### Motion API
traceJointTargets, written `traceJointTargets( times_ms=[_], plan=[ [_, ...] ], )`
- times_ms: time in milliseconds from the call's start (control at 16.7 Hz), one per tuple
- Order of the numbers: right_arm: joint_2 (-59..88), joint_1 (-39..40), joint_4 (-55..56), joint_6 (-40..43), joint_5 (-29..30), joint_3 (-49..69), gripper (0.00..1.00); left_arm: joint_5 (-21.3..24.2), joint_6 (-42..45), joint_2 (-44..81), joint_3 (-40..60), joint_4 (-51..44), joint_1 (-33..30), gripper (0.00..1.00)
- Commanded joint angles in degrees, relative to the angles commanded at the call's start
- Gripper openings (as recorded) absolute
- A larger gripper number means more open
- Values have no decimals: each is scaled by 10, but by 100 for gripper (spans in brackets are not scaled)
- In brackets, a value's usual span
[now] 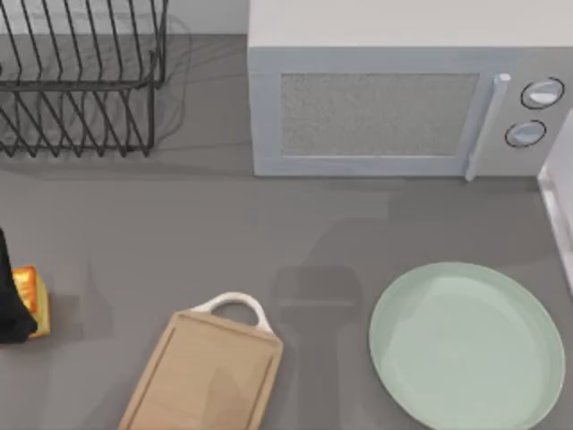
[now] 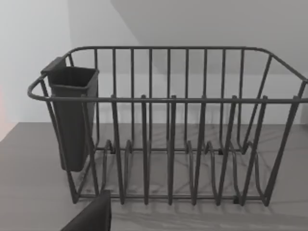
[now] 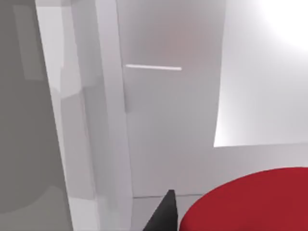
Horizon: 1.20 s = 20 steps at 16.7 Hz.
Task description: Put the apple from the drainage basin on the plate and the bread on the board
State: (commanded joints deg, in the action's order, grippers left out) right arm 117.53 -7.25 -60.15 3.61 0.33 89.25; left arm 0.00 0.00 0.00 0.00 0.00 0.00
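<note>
Two pickups are seemingly underway: the left hand (image 1: pixel 11 300), at the table's left edge, is covering the bread (image 1: pixel 29 296), grip unclear, while the apple (image 3: pixel 250 202) is looming just under the right hand, whose opening I cannot tell; next, carrying to board (image 1: pixel 206 372) and plate (image 1: pixel 466 345).

Bread (image 1: pixel 29 300): small chunk, toasted orange-brown top, pale yellow side, at desk's far left edge, partly hidden by dark arm part.
Board (image 1: pixel 204 369): light-brown wood, grooved edge, white loop handle, lying flat and tilted, left of plate.
Plate (image 1: pixel 466 345): large, round, pale green, glossy, bare, at desk's right.
Apple (image 3: pixel 250 202): smooth bright red, close in right wrist view.
</note>
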Motion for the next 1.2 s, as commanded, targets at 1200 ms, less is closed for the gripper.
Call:
traceJointTargets(
  times_ms=[1200],
  plan=[
    [-231,390,-83,-360,-3,-164,0,0,0,0,0,0,0,100]
  ],
)
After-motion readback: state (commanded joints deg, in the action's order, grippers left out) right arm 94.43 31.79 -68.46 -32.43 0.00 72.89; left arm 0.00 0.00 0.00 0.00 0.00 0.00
